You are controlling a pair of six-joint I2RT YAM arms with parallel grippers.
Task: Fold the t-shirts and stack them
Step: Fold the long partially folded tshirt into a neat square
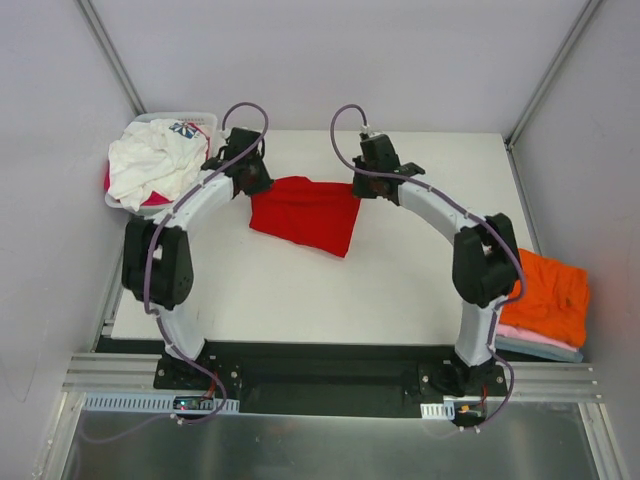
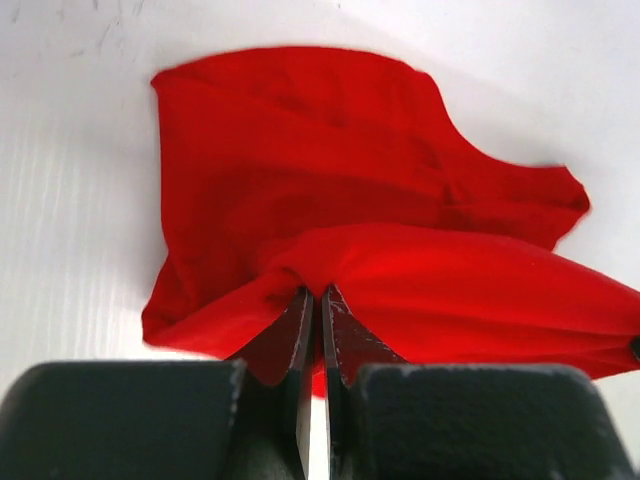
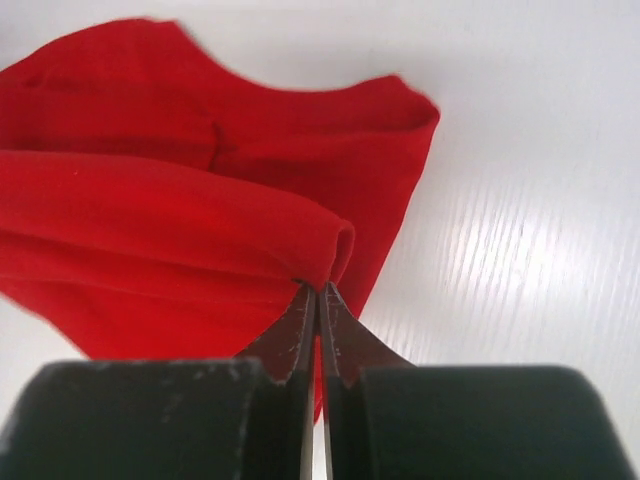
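Note:
A plain red t-shirt lies folded over at the far middle of the white table. My left gripper is shut on its far left corner, the cloth pinched at the fingertips. My right gripper is shut on the far right corner, a rolled fold of the red t-shirt at its tips. Both hold the far edge lifted, so the red t-shirt doubles over itself. An orange t-shirt tops a stack at the right edge, with pink and light blue-grey layers under it.
A white slotted basket stands at the far left corner, holding a crumpled white printed t-shirt over something magenta. Grey walls close the table on the left, back and right. The arm bases sit on a rail at the near edge.

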